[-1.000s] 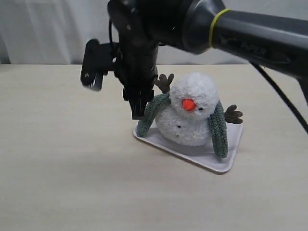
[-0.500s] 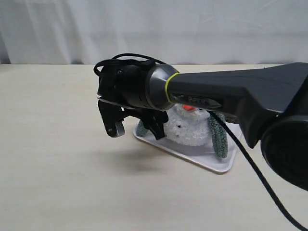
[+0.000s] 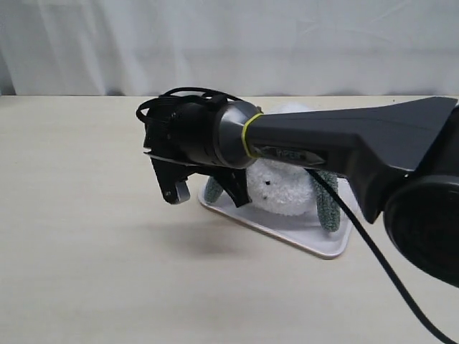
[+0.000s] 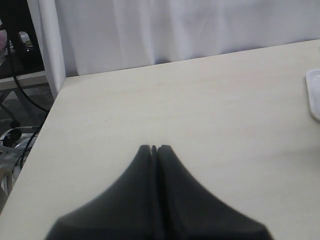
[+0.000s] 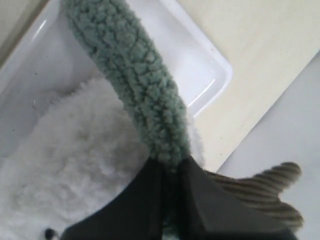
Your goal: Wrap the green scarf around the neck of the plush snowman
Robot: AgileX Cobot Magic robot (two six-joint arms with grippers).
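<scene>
The plush snowman point(image 3: 281, 190) sits on a white tray point(image 3: 315, 244); my right arm crosses in front and hides its head and neck. The green scarf point(image 3: 327, 202) hangs down both sides of the body, with its other end point(image 3: 213, 190) at the tray's left edge. My right gripper point(image 3: 235, 190) is at that left side. In the right wrist view the right gripper point(image 5: 172, 167) is shut on the green scarf point(image 5: 135, 85), beside the snowman's white plush point(image 5: 75, 170) and a brown twig arm point(image 5: 267, 182). My left gripper point(image 4: 154, 149) is shut and empty over bare table.
The tray point(image 5: 202, 55) lies on a pale wooden table point(image 3: 86, 251) with a white curtain behind. The tray's rim point(image 4: 314, 95) shows at the margin of the left wrist view, as does the table's side edge point(image 4: 50, 120).
My right arm has swung down and turned level in front of the snowman, now hiding its head and orange nose. Its gripper has closed in on the scarf's left part.
</scene>
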